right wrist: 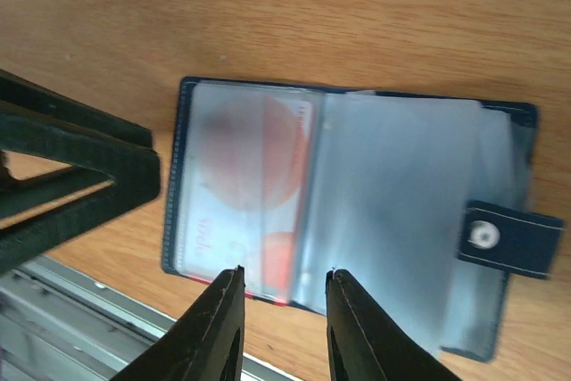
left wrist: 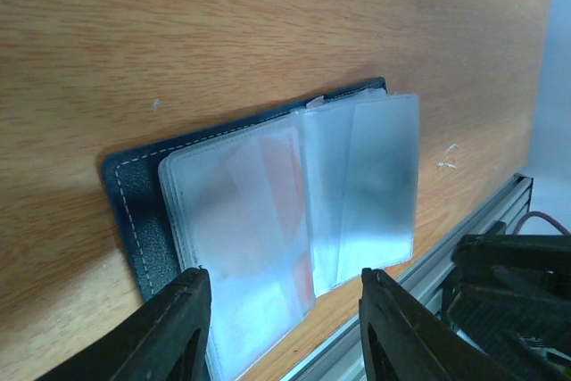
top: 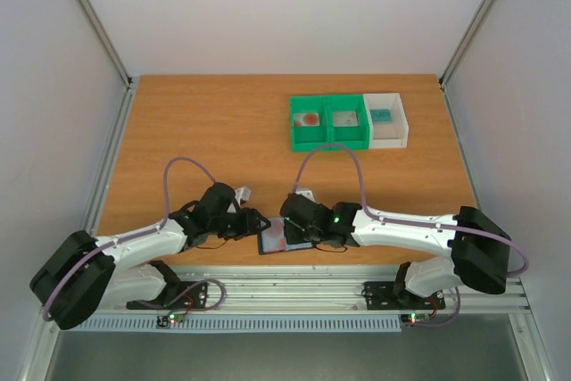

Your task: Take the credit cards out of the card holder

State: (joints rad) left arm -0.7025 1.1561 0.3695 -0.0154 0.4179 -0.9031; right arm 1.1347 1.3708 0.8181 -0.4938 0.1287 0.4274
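**Op A:** I'm looking at the card holder. It's lying open and flat on the table, right at the near edge, between my two arms. The red-and-white credit card is sitting inside a clear sleeve on the left leaf.

**Op B:** How are you expecting it to handle?

**Op A:** I'm judging the card as light, stiff and slick, and the clear sleeves as floppy and glossy. The whole wallet is probably going to slide if I'm pulling with nothing pinning it. I'm thinking of pinching the card's exposed red edge near the right gripper and holding the navy cover down with the other.

**Op B:** Jaws?

**Op A:** Both are standing apart and gripping nothing. The left gripper is straddling the sleeves' near edge, and the right one is showing only a narrow gap.

**Op B:** Anything in your way?

**Op A:** The two grippers are crowding each other over the wallet. The aluminium rail is running just beside it, and the snap tab is sticking out on the far leaf. The green bins and white bin are sitting well apart at the back.
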